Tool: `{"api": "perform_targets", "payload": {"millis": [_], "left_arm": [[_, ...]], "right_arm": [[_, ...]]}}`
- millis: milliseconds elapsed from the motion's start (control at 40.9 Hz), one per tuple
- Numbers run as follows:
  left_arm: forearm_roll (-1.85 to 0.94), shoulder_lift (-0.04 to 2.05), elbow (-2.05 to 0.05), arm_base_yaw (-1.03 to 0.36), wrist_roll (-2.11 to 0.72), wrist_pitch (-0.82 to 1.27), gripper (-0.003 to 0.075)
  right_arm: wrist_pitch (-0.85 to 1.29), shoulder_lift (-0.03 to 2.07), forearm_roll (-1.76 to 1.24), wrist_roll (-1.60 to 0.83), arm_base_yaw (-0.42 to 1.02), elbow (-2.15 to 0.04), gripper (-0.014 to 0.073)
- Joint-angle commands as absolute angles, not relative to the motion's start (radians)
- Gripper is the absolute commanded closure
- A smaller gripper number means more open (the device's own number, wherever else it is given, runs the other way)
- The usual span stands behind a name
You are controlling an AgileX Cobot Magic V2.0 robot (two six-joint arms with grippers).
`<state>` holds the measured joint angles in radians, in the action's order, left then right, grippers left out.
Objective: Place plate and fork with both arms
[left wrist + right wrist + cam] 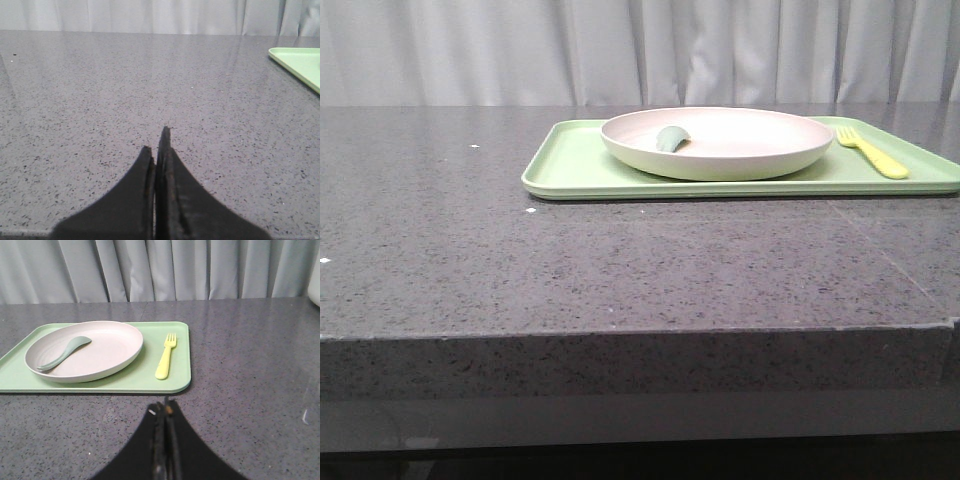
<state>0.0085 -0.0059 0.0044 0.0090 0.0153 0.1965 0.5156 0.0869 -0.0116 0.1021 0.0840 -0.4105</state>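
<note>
Two pieces concern me: the plate (pixel 84 351), a wide shallow cream-white dish with a raised rim, and the fork (pixel 165 356), small and pale yellow. Both sit on a light-green tray (pixel 125 382) on the grey desk (pixel 620 260), ahead of my right fingers (pixel 165 412), which I see pressed together and empty. The fork lies beside the plate, its long axis running away from those fingers, tines at the far end. A green-blue spoon (pixel 63 353) rests inside the plate. My left fingers (pixel 159 150) are closed too, holding nothing, the tray well off to one side.
</note>
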Motion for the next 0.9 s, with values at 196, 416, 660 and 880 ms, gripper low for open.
{"api": "perform_targets", "payload": {"millis": [196, 416, 660, 880], "left_arm": [[0.000, -0.026, 0.010, 0.012, 0.015, 0.107, 0.0738], [0.000, -0.026, 0.010, 0.012, 0.015, 0.107, 0.0738], [0.000, -0.026, 0.010, 0.012, 0.015, 0.107, 0.0738], [0.000, -0.026, 0.010, 0.012, 0.015, 0.107, 0.0738]], "right_arm": [[0.438, 0.099, 0.000, 0.096, 0.085, -0.435, 0.0710], [0.438, 0.099, 0.000, 0.096, 0.085, -0.435, 0.0710], [0.436, 0.099, 0.011, 0.096, 0.085, -0.431, 0.0710], [0.279, 0.071, 0.025, 0.095, 0.064, -0.297, 0.0710]]}}
